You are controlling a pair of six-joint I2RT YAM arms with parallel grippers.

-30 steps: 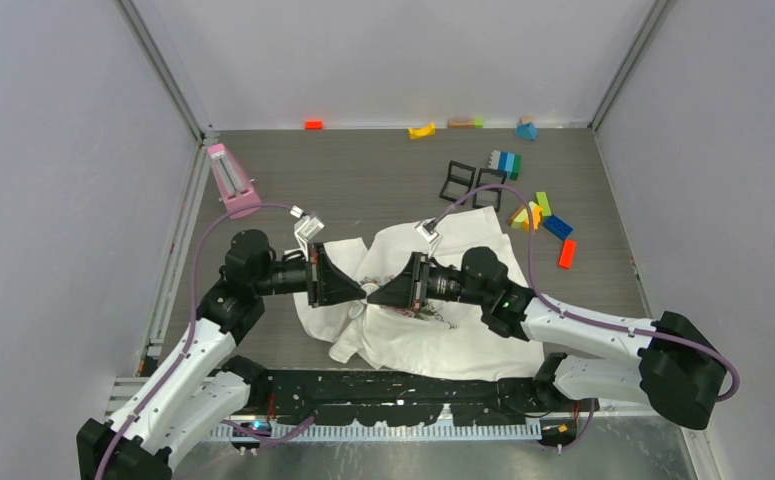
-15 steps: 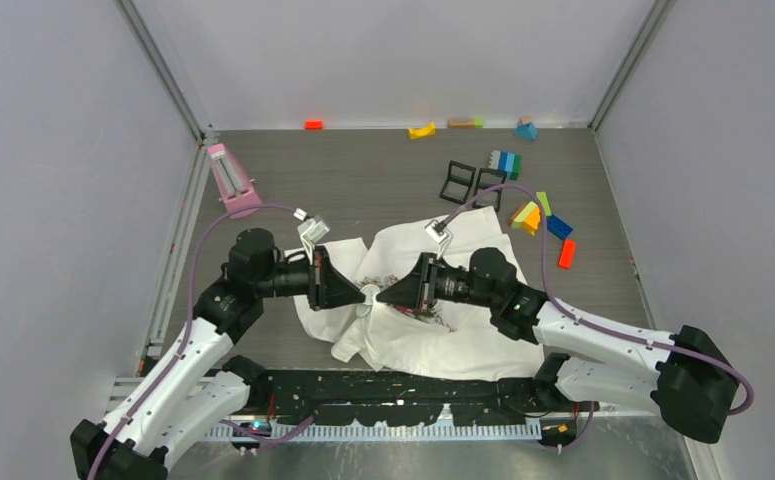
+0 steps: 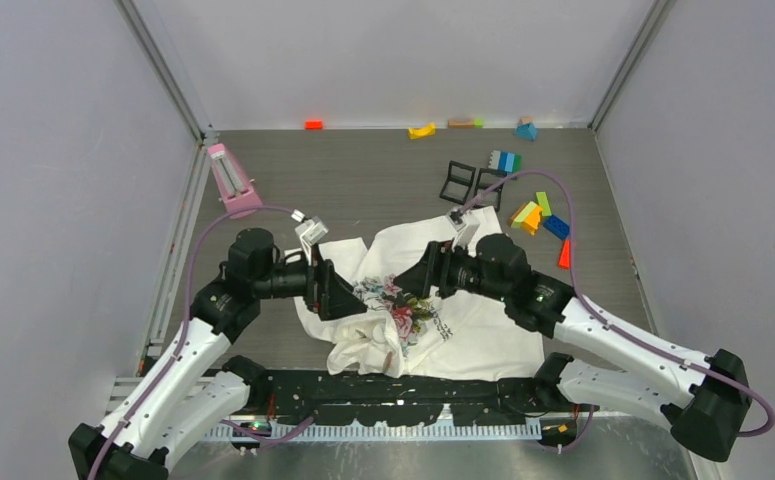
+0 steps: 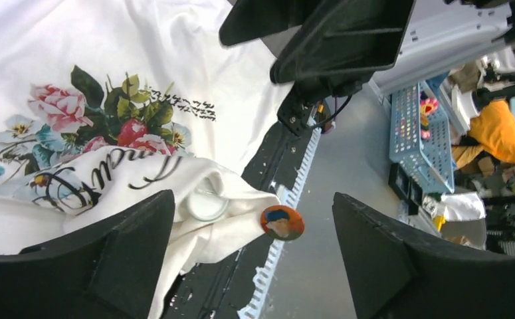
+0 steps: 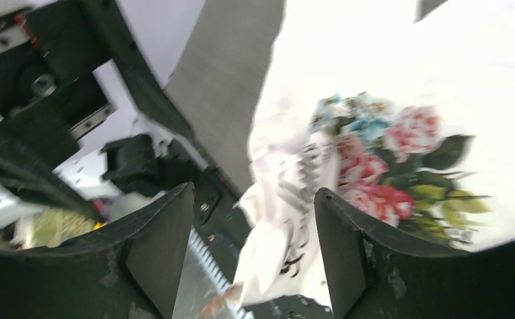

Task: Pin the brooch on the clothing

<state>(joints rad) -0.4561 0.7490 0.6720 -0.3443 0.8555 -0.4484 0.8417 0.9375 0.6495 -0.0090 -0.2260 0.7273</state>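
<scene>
**Clothing [image 3: 468, 338] bunched mid-table, both grippers clear of it, brooch [image 4: 282, 222] at a fold's tip**

The clothing, a white T-shirt, lay crumpled toward the 6 o'clock edge of the table [image 3: 363, 180]. Its rose print [image 3: 399, 306] faced up, and a fold [image 3: 363, 346] was heaped at its 7 o'clock corner. The left gripper [image 4: 253, 199] hung over the clothing just left of its middle and the right gripper [image 5: 254, 193] near its middle. Each had its jaws spread wide with nothing between them.

And there it was in the left wrist view: the small round orange brooch, at 4 o'clock from the print, touching the very tip of that fold. Pinned through or merely resting? That could not be told.

The sound move, I'd say, was a gentle check. One gripper would pinch the fold flat just beside the brooch. The other would take the brooch by its rim, not its face, so that a single layer of cloth took the pin without the clothing being dragged.
</scene>
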